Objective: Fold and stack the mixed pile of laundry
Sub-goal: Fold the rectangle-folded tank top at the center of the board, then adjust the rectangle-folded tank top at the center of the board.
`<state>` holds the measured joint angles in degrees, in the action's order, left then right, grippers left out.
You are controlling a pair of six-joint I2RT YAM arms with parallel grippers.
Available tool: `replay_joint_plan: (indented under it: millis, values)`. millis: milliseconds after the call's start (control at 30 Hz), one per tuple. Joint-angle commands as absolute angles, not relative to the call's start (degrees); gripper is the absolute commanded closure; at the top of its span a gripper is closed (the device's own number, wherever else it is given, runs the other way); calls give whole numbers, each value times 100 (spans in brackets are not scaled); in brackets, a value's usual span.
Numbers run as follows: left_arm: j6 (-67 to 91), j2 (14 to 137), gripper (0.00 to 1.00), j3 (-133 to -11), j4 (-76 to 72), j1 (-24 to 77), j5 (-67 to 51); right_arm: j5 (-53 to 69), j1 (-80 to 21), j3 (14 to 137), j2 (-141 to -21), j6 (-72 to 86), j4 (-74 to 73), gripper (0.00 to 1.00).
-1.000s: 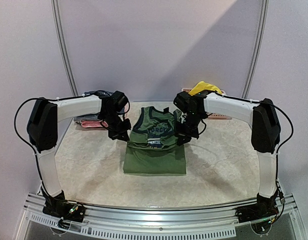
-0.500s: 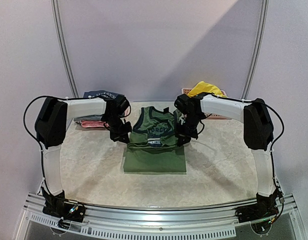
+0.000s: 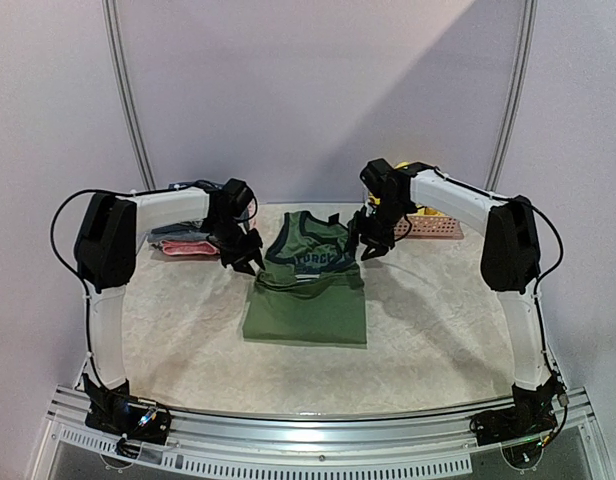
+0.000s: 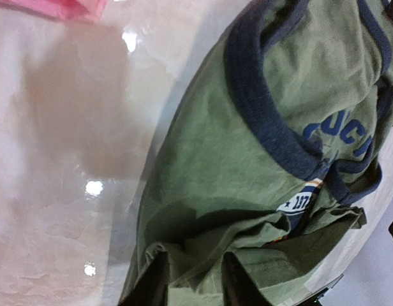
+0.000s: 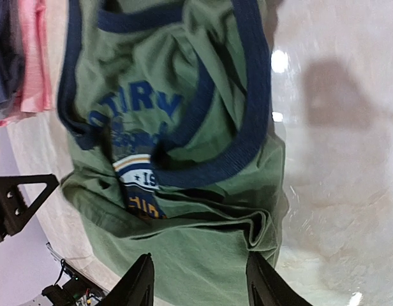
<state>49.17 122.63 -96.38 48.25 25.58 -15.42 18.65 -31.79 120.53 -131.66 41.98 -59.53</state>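
Note:
The olive-green sleeveless shirt (image 3: 306, 285) lies mid-table, its lower part folded up over the upper, the blue logo still showing. My left gripper (image 3: 244, 258) sits low at the shirt's left edge; in the left wrist view its jaws (image 4: 195, 284) stand slightly apart with a loose ridge of shirt (image 4: 209, 172) between them. My right gripper (image 3: 372, 241) hovers at the shirt's right edge, jaws wide and empty (image 5: 200, 280) above the cloth (image 5: 184, 248). The yellow shorts (image 3: 425, 211) peek out behind the right arm, mostly hidden.
A pink lattice basket (image 3: 440, 229) stands at the back right. Folded garments, pink and dark blue, are stacked at the back left (image 3: 183, 243), and show at the edges of the wrist views (image 4: 62, 6) (image 5: 34, 57).
Both grippers have gone from shut to open and let go of the shirt. The right gripper has lifted and drawn back toward the far side. The shirt has settled flatter.

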Motion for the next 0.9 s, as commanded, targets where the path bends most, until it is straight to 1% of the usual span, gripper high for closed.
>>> replay_joint_plan:
  millis: [0,67,133,167,333,400,500,567,700,867]
  values:
    - [5100,11867,64,-9764,4650,2450,-1547,1950,-3128,12371,-12998,4001,-5994,49]
    - [5062,11635,54,-9678,4626,2444,-1455,1981,-3164,12174,-12778,3906,-5927,49]
    - [4899,11429,51,-9563,4675,2463,-1380,1976,-3246,11804,-12477,3766,-5787,49]
    - [4681,11334,51,-9506,4731,2495,-1323,1982,-3321,11585,-12319,3692,-5697,49]
    - [3541,10926,63,-9048,4750,2790,-1358,2220,-3696,10354,-11727,3475,-5028,54]
    - [3209,10847,68,-8819,4682,2928,-1533,2427,-3879,9877,-11545,3463,-4661,58]
    - [2824,10779,72,-8497,4522,3180,-1911,2680,-4148,9541,-11530,3495,-4354,66]
    - [2621,10794,73,-8317,4435,3333,-2248,2811,-4293,9410,-11607,3536,-4204,71]
    - [2416,10844,75,-7993,4350,3571,-2480,3063,-4472,9137,-11829,3707,-3818,82]
    - [2355,10923,77,-7676,4226,3677,-2521,3260,-4506,8674,-11923,3955,-3364,87]
